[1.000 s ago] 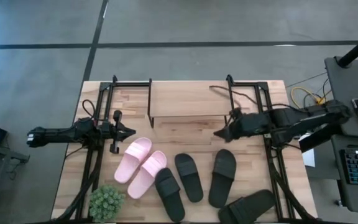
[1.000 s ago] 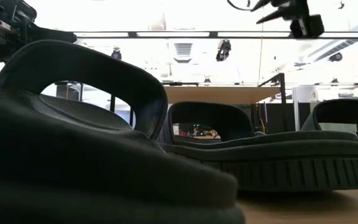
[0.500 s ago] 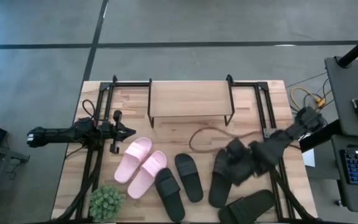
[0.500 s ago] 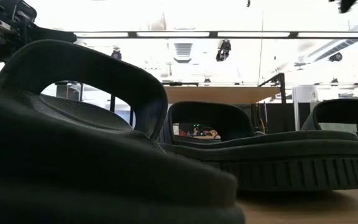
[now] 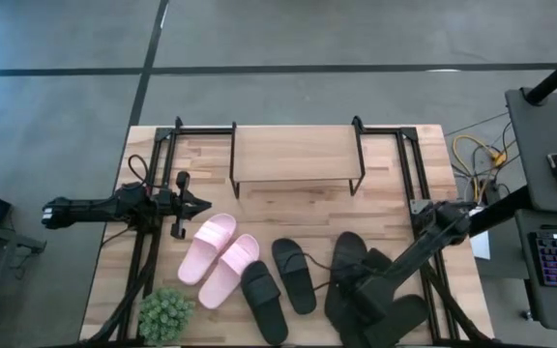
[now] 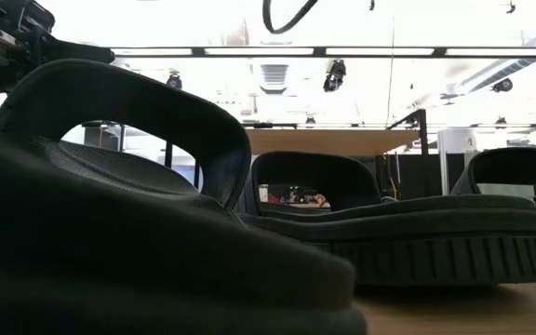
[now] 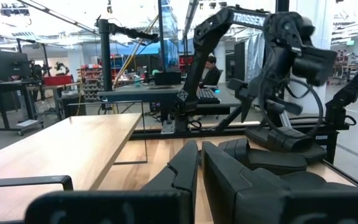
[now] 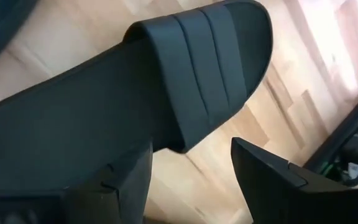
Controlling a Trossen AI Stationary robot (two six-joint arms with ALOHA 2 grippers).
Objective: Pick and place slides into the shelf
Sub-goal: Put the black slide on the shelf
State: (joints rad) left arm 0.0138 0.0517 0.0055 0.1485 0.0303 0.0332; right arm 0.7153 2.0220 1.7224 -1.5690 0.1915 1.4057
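High view: right hand (image 5: 366, 307) has swung down from the shelf (image 5: 296, 155) to the black slides (image 5: 346, 271) near the surface's (image 5: 288, 208) edge, fingers spread wide, empty, poised to grasp.

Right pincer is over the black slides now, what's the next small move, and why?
Probably lower the open right pincer onto the black rubber slide and straddle its wide strap: the fingers hang just above it, gripping nothing, and the wooden-topped shelf shows no slides on top.
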